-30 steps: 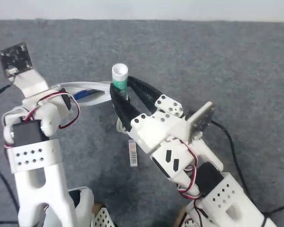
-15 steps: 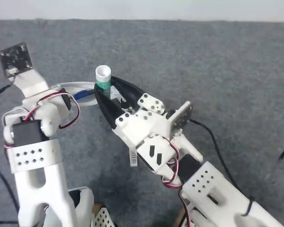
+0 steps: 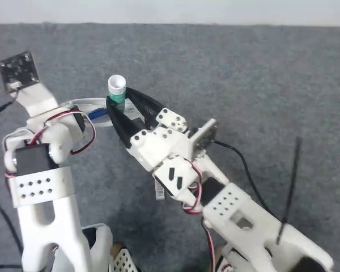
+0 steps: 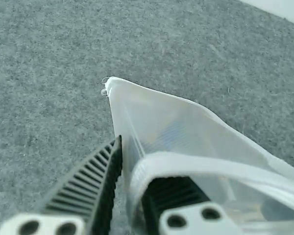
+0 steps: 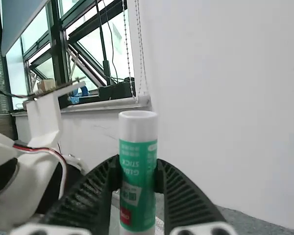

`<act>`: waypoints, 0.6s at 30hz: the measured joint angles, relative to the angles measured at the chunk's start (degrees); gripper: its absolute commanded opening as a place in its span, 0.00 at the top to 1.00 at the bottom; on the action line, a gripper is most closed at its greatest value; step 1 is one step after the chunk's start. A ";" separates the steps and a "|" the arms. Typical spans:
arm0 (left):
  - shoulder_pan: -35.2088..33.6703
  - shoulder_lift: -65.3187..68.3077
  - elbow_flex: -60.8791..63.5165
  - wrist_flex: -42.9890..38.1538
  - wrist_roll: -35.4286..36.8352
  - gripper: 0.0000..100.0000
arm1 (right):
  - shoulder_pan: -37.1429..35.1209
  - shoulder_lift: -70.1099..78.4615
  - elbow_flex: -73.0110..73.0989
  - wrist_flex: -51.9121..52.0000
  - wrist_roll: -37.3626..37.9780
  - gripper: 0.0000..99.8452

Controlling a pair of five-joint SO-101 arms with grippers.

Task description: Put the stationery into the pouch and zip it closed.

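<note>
A green glue stick (image 3: pixel 118 92) with a white cap stands upright between the black fingers (image 3: pixel 114 116) of my right gripper (image 3: pixel 120 100), which is shut on it. It hangs just above the clear pouch (image 3: pixel 93 107), where something blue (image 3: pixel 97 113) lies inside. In the right wrist view the glue stick (image 5: pixel 137 166) rises between the two pads of the right gripper (image 5: pixel 137 174). My left gripper (image 4: pixel 130 191) is shut on the pouch's rim (image 4: pixel 196 164), one finger inside and one outside, and holds the mouth up. The pouch (image 4: pixel 186 127) is translucent.
A small white strip with a barcode (image 3: pixel 158 186) lies on the grey carpet under the right arm. The left arm's white body (image 3: pixel 42 170) stands at the left; it appears as well (image 5: pixel 34 147) in the right wrist view. Bare carpet (image 3: pixel 260 73) stretches to the right and back.
The right arm has swung left with the glue stick, bringing it from beside the pouch's right end to above the pouch near the left gripper. The left arm has kept still.
</note>
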 measured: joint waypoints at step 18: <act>0.18 0.00 0.00 0.00 0.00 0.99 | -0.62 27.25 -0.35 -27.25 13.45 0.99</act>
